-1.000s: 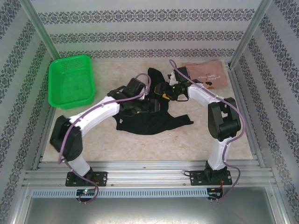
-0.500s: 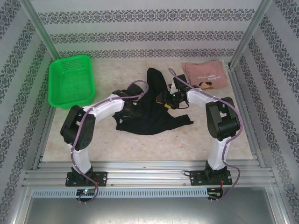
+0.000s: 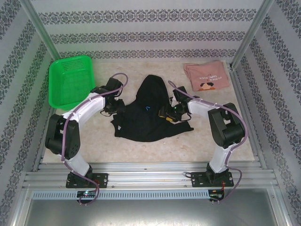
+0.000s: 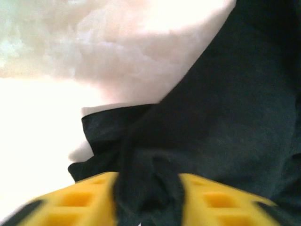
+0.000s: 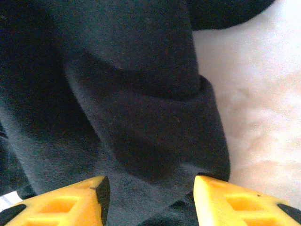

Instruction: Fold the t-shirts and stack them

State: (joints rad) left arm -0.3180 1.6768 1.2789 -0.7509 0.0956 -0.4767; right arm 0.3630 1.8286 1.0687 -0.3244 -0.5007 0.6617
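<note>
The black t-shirt (image 3: 148, 115) was soft, matte cloth, lying rumpled in a rough triangle at the middle of the table (image 3: 155, 150), whose top was pale and marbled. Its far end narrowed to a rounded peak, and its near hem spread wide and uneven. A green plastic mesh basket (image 3: 71, 81) stood at the far left. The pink t-shirt (image 3: 206, 75) lay folded flat at the far right corner, well apart from the black one, with small white text and a dark graphic on top. The left gripper (image 4: 148, 200) was part open over the black cloth at the shirt's left edge, its yellow fingers (image 4: 89, 200) apart. The right gripper (image 5: 150, 202) sat at the shirt's right edge. Its yellow fingers (image 5: 240, 205) were apart with a thick fold between them, and whether they pinched it could not be told.
</note>
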